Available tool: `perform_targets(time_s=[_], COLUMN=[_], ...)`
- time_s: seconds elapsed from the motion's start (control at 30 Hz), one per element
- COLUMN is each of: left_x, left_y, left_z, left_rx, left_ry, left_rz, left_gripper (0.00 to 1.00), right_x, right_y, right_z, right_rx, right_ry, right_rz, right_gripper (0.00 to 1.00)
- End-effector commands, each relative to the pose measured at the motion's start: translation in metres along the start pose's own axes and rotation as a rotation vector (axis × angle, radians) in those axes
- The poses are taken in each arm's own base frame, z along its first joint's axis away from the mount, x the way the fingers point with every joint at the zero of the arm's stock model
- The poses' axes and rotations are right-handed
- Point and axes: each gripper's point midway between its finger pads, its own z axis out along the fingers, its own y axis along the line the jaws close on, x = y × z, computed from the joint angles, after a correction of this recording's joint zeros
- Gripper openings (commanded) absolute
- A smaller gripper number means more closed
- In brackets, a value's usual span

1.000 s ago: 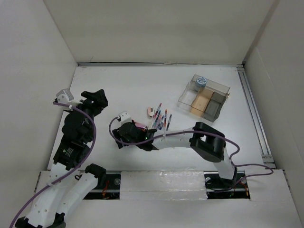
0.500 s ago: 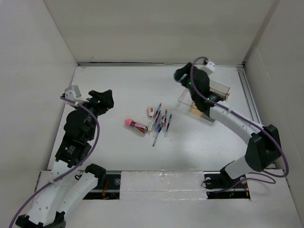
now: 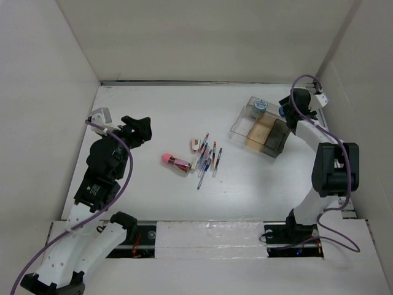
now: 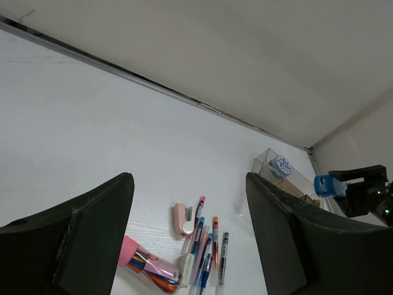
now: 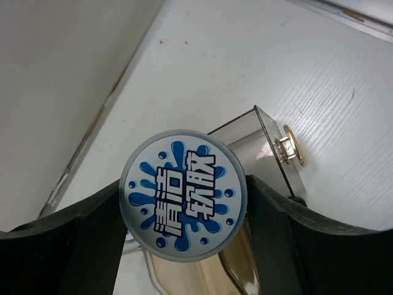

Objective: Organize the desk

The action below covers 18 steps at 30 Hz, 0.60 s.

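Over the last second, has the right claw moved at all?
Yes. The right claw swung from near the pens to the far right, now at the right end of the clear box, gripping a round blue-labelled tub.

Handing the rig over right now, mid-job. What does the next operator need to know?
Left gripper: open, empty, over the desk's left side.
Right gripper: fingers shut on a round blue-and-white tub, by the clear box's far right corner.
Done: a similar tub sits in the box.
Left: place the held tub. The pens, pink-capped pack and small pink item lie loose mid-desk.
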Motion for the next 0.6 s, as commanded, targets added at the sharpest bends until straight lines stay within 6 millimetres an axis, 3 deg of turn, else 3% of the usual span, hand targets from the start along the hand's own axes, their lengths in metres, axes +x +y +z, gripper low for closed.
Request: perform_targets(time_s=[0.0,0.17,0.37,0.57], left_x=[-0.011,-0.01,-0.01,-0.01], left_y=[-0.007,-0.008,-0.008,-0.009], left_z=[0.002,0.004,0.005,0.005], left_rx=[0.029,0.033,0.029,0.034], left_ry=[-0.038,-0.036,-0.036,-0.035], left_rz=[0.001,0.002,0.005,0.006], left_gripper=[0.7,0.7,0.7,0.7], right_x=[-0.019,-0.013,-0.018,-0.008], right_y=[0.031,0.019,0.021,0.016], right_z=[0.004,0.017,0.026,0.032], right_rx=[-0.073,-0.041,-0.014,-0.003], right_ry=[-0.026,-0.036,-0.06,-0.037], right_rz=[0.061,0.047,0.005,-0.003], right_gripper=[0.53,0.55,0.56,0.59])
